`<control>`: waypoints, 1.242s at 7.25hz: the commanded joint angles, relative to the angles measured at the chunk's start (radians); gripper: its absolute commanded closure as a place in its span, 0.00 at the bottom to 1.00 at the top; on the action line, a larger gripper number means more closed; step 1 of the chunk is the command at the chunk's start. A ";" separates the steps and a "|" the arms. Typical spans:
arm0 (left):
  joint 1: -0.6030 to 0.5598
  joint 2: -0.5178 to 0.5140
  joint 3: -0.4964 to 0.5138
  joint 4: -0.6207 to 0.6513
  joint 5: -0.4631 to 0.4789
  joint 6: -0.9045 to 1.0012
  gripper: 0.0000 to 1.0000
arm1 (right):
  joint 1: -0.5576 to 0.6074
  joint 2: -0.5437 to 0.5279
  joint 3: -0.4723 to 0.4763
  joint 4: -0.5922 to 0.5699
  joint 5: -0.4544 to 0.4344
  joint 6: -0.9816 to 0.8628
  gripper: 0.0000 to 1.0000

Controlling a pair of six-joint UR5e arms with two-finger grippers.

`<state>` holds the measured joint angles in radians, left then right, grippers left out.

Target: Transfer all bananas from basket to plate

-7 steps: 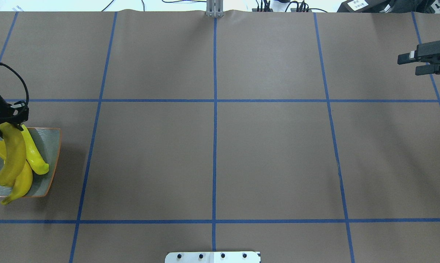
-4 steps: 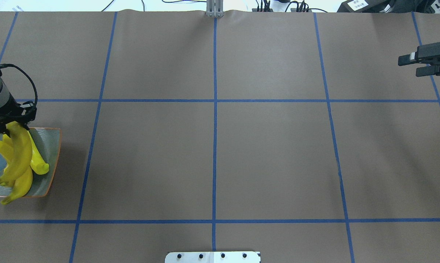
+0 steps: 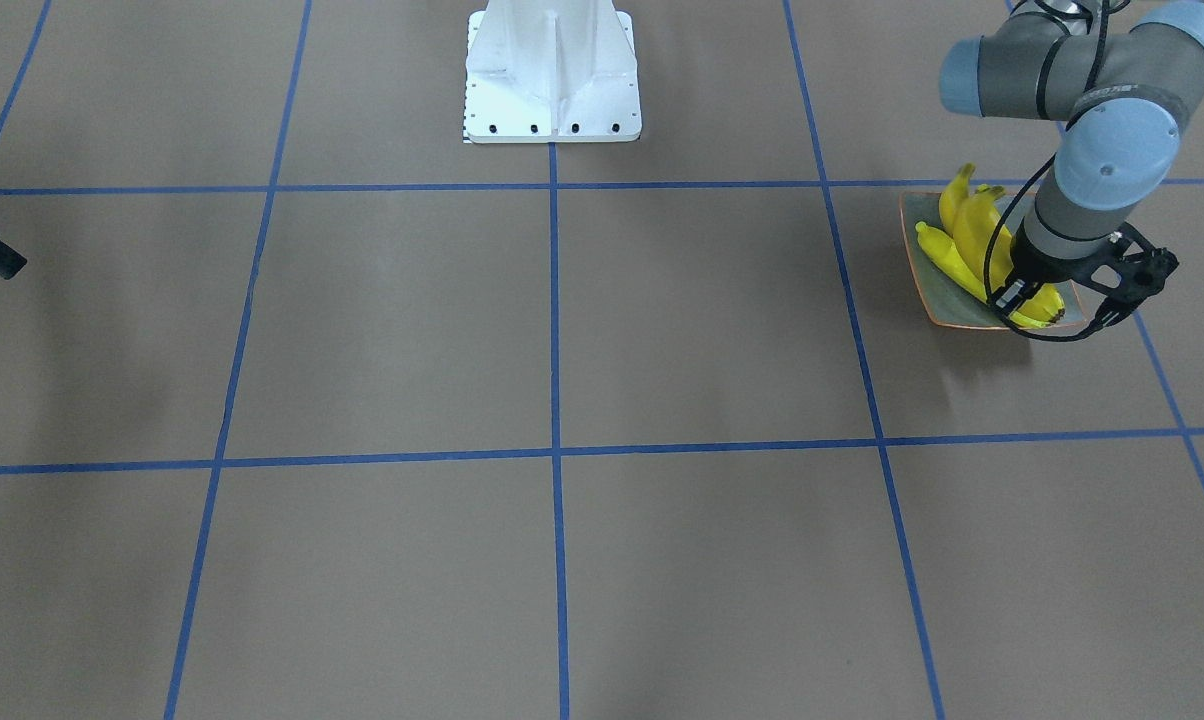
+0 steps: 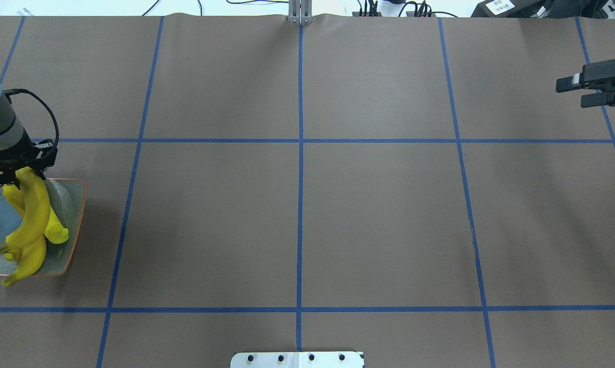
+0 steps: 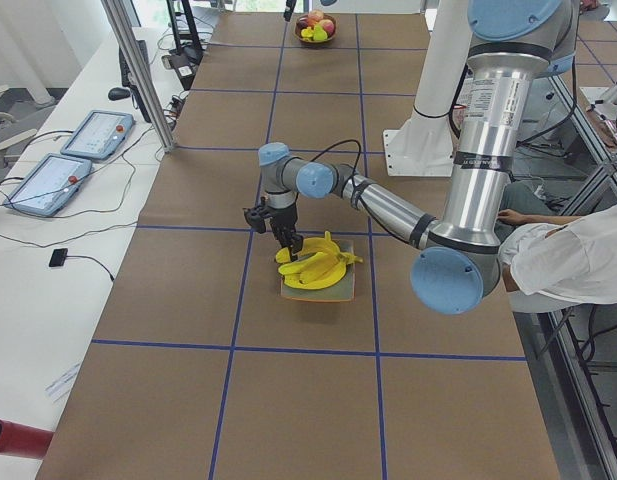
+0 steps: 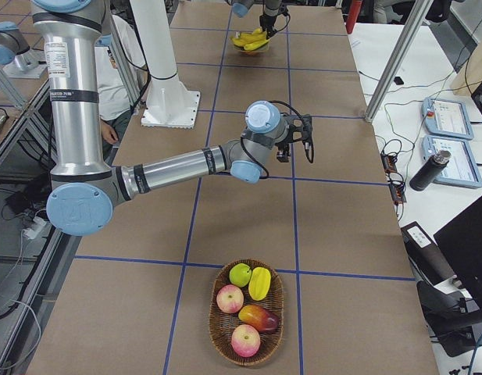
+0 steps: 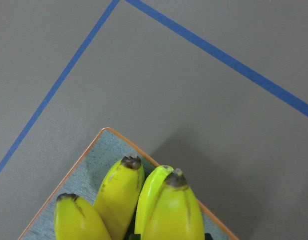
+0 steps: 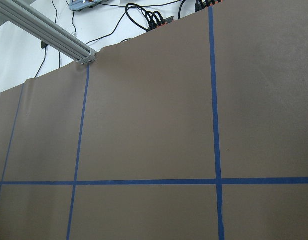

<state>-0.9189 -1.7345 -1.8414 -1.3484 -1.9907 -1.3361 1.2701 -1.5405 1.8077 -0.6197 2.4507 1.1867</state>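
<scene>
Lying heaped on the plate [image 4: 74,199] at the robot's left end of the table [image 4: 297,220], the bananas [image 4: 30,254] cross over one another, the lowest one's stem poking past the plate's near rim. One, the topmost banana [image 4: 36,212], leans across the pile with its upper end raised at the plate's far edge, right where the left gripper [image 4: 20,173] comes down. Its fingers appear to be clamped on that raised end, though the arm hides the contact in the overhead view and the wrist camera shows only yellow tips close below the lens, so the hold is likely but not certain. The left arm reaches in low from the table's end, its grey and blue wrist leaning over the plate. Well away, at the opposite end, the right gripper [image 4: 570,92] hangs above bare brown paper crossed by blue tape lines, its two dark fingers held apart with nothing between them. Nearer that end stands a wicker basket [image 6: 212,316] holding apples and other fruit, well apart from the plate. Beside the robot's base a person's white sleeve [image 5: 568,262] shows in the left side view.
</scene>
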 commanded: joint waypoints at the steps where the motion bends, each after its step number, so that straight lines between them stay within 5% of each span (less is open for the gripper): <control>1: 0.000 -0.028 0.037 -0.001 0.001 0.002 0.61 | 0.002 -0.001 0.002 0.000 0.004 0.001 0.00; 2: 0.000 -0.028 0.037 0.002 0.001 0.038 0.26 | 0.002 0.000 0.004 0.000 0.005 0.001 0.00; 3: -0.001 -0.027 0.036 0.002 0.001 0.061 0.00 | 0.002 0.000 0.008 0.000 0.005 0.001 0.00; 7: -0.018 -0.022 -0.054 0.008 -0.014 0.097 0.00 | 0.005 -0.001 0.010 0.000 0.005 0.002 0.00; 9: -0.098 -0.014 -0.135 0.006 -0.104 0.139 0.00 | 0.046 -0.026 0.009 0.000 -0.002 -0.004 0.00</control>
<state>-0.9665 -1.7531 -1.9251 -1.3425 -2.0399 -1.2292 1.2909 -1.5506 1.8176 -0.6197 2.4535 1.1868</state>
